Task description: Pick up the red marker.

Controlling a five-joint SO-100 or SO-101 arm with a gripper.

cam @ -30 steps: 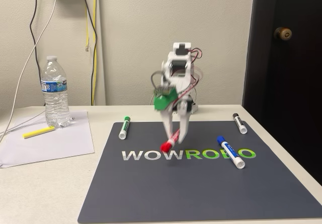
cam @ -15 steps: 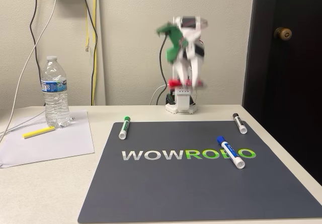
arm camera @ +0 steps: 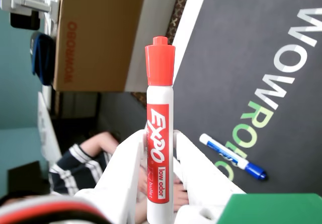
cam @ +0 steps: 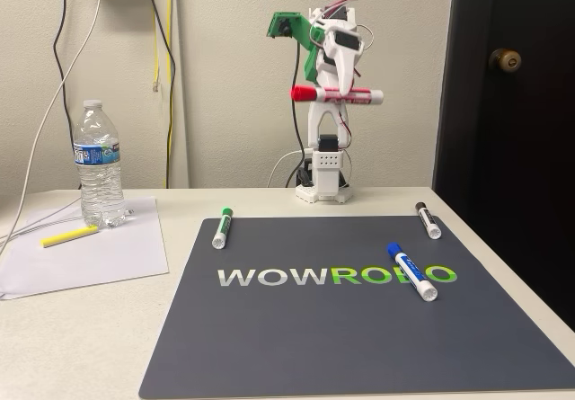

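The white two-finger gripper (cam: 336, 90) hangs high above the dark grey printed mat (cam: 359, 328), well clear of everything. It pinches the white-barrelled, red-capped marker (cam: 336, 94) crosswise mid-barrel.

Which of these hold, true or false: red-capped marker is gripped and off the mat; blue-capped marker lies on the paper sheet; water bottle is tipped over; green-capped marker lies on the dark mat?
1. The red-capped white marker is clamped in the white gripper, high above the dark mat. True.
2. The blue-capped marker lies on the white paper sheet. False: it lies on the mat.
3. The clear plastic water bottle is tipped over. False: it stands upright.
4. The green-capped marker lies on the mat. True.
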